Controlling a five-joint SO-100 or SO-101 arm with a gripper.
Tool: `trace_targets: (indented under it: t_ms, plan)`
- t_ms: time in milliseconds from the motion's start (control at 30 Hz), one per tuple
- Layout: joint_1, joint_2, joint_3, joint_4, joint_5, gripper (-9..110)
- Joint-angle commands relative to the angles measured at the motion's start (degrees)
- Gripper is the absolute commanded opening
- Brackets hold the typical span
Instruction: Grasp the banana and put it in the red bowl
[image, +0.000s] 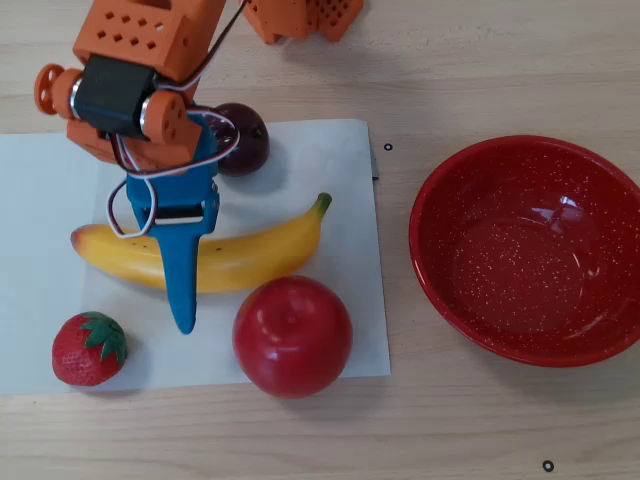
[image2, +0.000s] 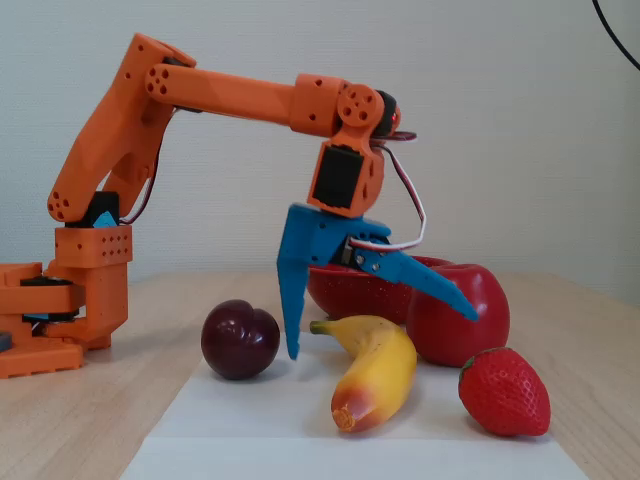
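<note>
now hand (image2: 380, 335) wide open, straddling banana (image2: 372, 375)

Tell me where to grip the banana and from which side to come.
Grip the banana across its thick middle, coming straight down from above. It lies flat on the paper, with its narrow width free on both sides there. The open end effector already straddles it; the apple crowds the stem half.

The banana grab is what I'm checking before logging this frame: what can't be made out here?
- Banana: its middle is hidden under the blue hand in the overhead view.
- Red bowl: mostly hidden behind the hand, banana and red apple in the fixed view.
- Purple plum: partly covered by the arm overhead.
- Arm base: cut off by the fixed view's left edge.
</note>
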Motion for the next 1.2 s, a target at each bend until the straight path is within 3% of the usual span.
trace_targets:
  t_ms: [0,833,967,1167]
  plan:
    - [2.2,2.6,-5.3,-1.2,-0.8,82]
    - [4.2,-4.7,-11.9,0.5,-3.6,77]
    - [4.4,-4.7,-12.0,0.5,-3.9,73]
    - [4.5,-4.5,-13.0,0.8,-4.1,54]
